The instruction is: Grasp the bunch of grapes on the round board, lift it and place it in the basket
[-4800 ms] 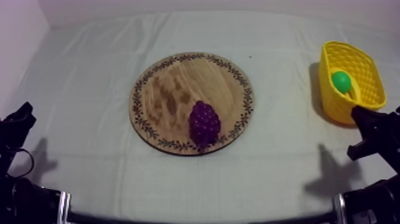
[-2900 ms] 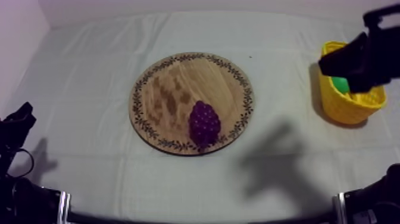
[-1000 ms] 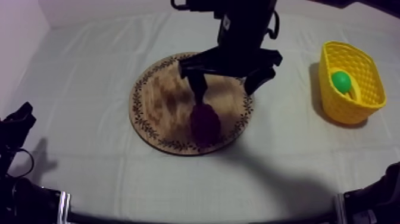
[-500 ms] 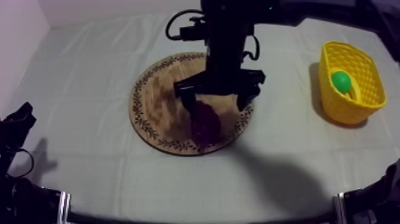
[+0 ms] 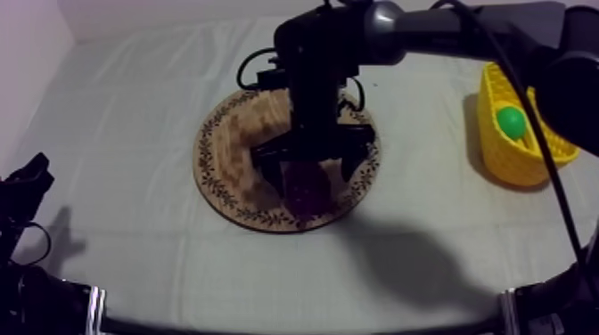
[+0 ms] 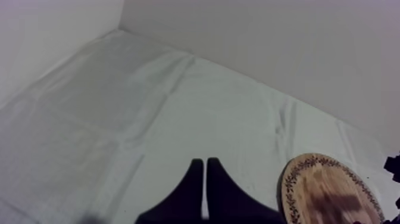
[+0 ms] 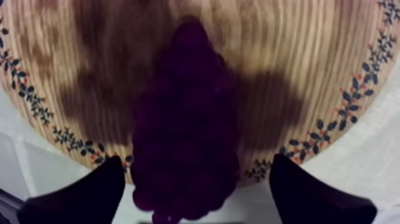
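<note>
The purple bunch of grapes (image 5: 307, 187) lies on the front right part of the round wooden board (image 5: 232, 142). My right gripper (image 5: 310, 169) hangs just over it, open, with one finger (image 5: 267, 169) on each side and no contact visible. In the right wrist view the grapes (image 7: 184, 125) lie between my wide-apart fingers (image 7: 89, 196), above the board (image 7: 268, 47) near its patterned rim. The yellow basket (image 5: 535, 151) stands at the far right. My left gripper (image 6: 205, 179) is shut, resting low at the left (image 5: 31, 174).
A green fruit (image 5: 510, 120) lies inside the basket. My right arm stretches from the upper right across the table above the board. The board's edge (image 6: 327, 190) shows beyond my left fingers, with bare cloth around it.
My right gripper has come down and a long way left over the grapes, its fingers now straddling the bunch. The grapes, the basket and the left arm have not moved.
</note>
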Available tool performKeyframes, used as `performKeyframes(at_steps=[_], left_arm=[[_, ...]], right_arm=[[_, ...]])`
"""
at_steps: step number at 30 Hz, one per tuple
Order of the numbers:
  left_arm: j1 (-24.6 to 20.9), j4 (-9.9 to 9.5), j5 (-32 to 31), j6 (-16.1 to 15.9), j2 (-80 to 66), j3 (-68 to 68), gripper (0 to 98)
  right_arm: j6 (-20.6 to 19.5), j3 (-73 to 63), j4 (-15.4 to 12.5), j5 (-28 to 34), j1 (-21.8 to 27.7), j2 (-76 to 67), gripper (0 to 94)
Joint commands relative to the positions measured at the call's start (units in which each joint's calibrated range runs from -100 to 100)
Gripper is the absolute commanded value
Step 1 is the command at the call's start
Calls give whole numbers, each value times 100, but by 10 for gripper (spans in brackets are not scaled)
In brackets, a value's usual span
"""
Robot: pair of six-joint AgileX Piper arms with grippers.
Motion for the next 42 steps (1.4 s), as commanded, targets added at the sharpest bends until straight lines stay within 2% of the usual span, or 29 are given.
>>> performKeyframes(at_steps=[1, 10, 18, 23, 33, 42], left_arm=[[2, 1, -1, -1, 2, -4, 0], [2, 1, -1, -1, 2, -4, 0], [2, 1, -1, -1, 2, -4, 0], [2, 1, -1, -1, 2, -4, 0], [2, 1, -1, -1, 2, -4, 0], [2, 1, -1, -1, 2, -4, 0]], right_arm=[[-4, -46, -27, -13, 5, 100, 705], [71, -216, -129, -125, 12, 382, 642], [134, -297, -191, -180, 14, 535, 489], [148, -302, -207, -188, 9, 500, 430], [161, -237, -160, -24, -20, -161, 405], [261, -363, -19, 436, -1, -1181, 412]])
